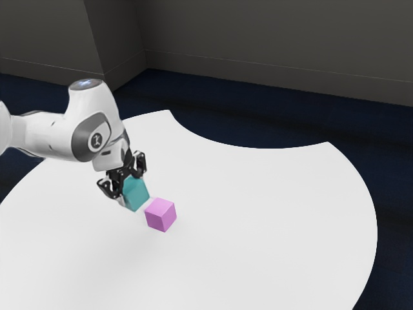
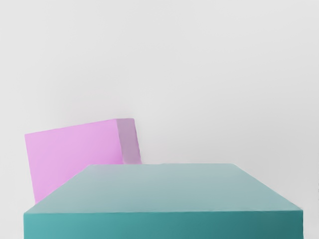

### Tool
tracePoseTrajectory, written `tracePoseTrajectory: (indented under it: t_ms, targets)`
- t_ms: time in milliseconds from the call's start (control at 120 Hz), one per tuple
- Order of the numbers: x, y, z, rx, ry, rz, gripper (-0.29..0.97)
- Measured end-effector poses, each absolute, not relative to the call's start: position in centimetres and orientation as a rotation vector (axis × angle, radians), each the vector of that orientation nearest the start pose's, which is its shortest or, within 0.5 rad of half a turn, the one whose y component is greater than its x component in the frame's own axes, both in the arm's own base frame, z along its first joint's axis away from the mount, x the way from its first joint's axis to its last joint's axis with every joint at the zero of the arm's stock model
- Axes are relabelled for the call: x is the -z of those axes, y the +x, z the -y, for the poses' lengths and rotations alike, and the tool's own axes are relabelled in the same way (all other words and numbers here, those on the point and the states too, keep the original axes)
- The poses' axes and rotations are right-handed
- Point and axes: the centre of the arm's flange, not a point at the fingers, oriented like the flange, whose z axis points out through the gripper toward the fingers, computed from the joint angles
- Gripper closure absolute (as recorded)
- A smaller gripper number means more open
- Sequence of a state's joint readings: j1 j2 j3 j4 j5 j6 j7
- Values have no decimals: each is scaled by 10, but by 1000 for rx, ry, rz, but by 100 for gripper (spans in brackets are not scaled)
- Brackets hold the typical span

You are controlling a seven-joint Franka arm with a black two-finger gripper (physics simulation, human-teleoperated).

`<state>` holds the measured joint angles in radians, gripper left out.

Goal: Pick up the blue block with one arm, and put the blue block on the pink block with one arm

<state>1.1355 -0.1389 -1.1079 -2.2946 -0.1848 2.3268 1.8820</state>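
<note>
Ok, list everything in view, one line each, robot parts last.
blue block: one, teal-blue, tilted, held between the gripper's fingers, close beside the pink block on the exterior view's left
pink block: one, pink, resting on the table near its middle
table: one, white, rounded, with a curved cut-out at its far edge
floor: dark blue, around the table
arm: one, white and grey, entering from the exterior view's left
gripper: one, black, shut on the blue block
</note>
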Motion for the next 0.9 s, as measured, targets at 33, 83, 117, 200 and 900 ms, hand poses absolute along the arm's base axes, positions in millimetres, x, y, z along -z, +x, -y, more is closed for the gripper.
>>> tracePoseTrajectory:
  t_ms: [33, 83, 117, 200, 900]
  targets:
    - [-384, 515, -7, 94, -1989, -2322, 33]
    - [-384, 515, -8, 79, -2022, -2286, 33]
    - [-384, 514, -11, 68, -2062, -2252, 33]
    - [-383, 512, -21, 40, -2179, -2149, 33]
    - [-352, 547, 47, 73, -2455, -1826, 34]
